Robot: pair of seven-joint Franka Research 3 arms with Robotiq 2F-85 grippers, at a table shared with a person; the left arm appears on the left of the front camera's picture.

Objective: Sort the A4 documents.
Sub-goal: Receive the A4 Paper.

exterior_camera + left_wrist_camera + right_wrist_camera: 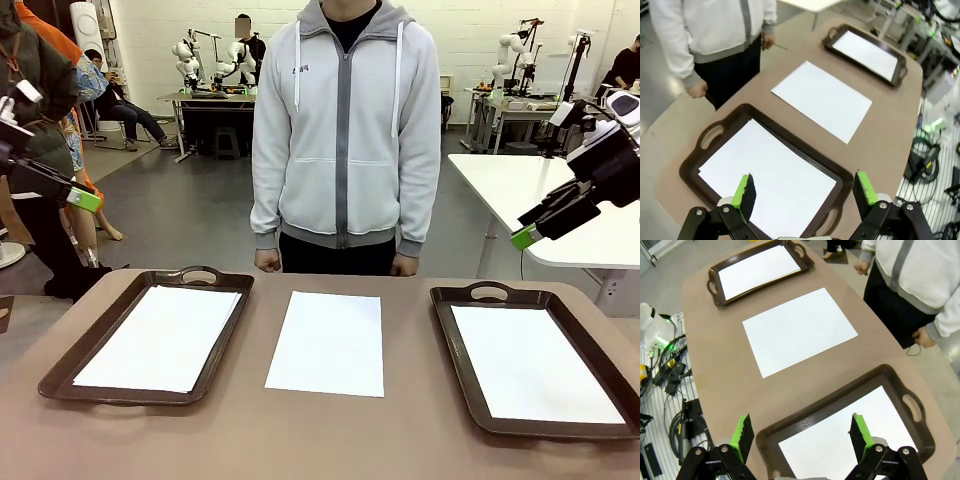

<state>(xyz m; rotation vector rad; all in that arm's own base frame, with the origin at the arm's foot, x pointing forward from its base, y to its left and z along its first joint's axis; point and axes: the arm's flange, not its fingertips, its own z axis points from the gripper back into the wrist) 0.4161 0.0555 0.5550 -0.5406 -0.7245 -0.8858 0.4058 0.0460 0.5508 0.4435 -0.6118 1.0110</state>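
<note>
Tabletop (400,420): brown, with a person in a grey hooded jacket (345,130) standing behind.
Documents: one blank white A4 paper sheet (327,343) lies bare mid-table; more than one sheet in the left dark brown handled tray (60,372), one in the right.
Left claw (805,189): wide, empty, above the left tray.
Right claw (802,432): wide, empty, above the right tray.

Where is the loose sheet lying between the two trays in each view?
Front view: loose sheet at table centre.
Left wrist view: loose sheet above centre, beyond the near tray.
Right wrist view: loose sheet upper middle.
Shared landmark: the person standing beside it.

A robotics lab: robot arms on tables (215,97) stand behind.
</note>
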